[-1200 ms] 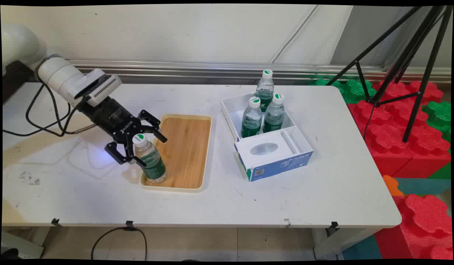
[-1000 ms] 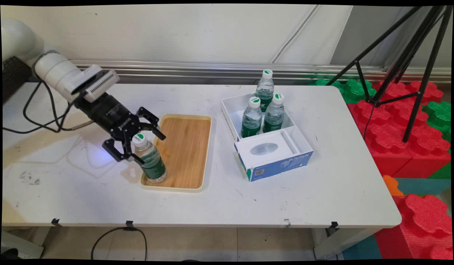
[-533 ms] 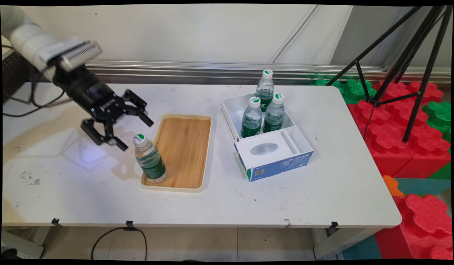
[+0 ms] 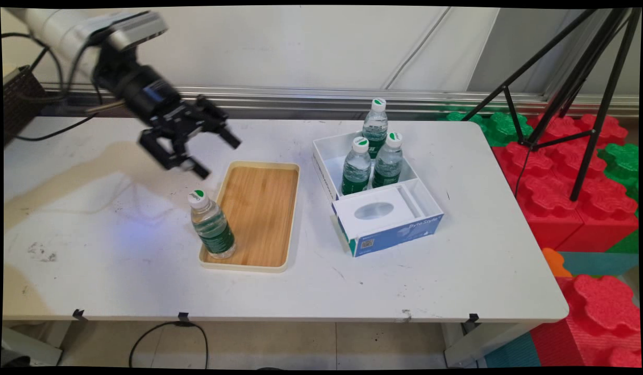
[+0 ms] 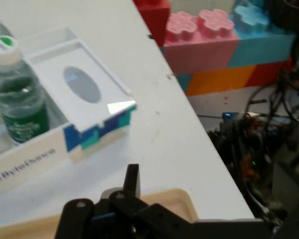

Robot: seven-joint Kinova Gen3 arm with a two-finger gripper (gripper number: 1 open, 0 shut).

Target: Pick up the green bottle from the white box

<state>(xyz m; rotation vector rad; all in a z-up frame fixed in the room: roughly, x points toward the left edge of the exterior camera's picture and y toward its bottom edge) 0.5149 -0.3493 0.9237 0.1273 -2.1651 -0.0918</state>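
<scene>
- The counter (image 4: pixel 118 281) was a broad, flat white slab, smooth but scuffed and stained on your left side.
- The blue-and-white cardboard box (image 4: pixel 399 232) stood right of centre. It was thin-walled and looked light. Three upright bottles (image 4: pixel 357 169) stood in its far compartment, and an oval opening was cut in its near panel.
- The tray (image 4: pixel 259 208) lay between the box and the arm. It was rectangular with rounded corners, with a matte wood-grain floor inside a low cream rim.
- Your tool (image 4: pixel 217 156) hung above the counter near the tray's far left corner, fingers spread apart and carrying nothing, clear of everything.
- The nearest thing to it was a single bottle (image 4: pixel 212 229), upright on the tray's near left corner.
- The bottle was of clear plastic with a green label band. It looked full, so you could expect moderate weight, a smooth and rather slippery wall that gives under a hard squeeze, and a tendency to tip.
- The label band at mid-body looked the surest place to hold.
- Its cap (image 4: pixel 197 196) was small, white and ribbed.
</scene>
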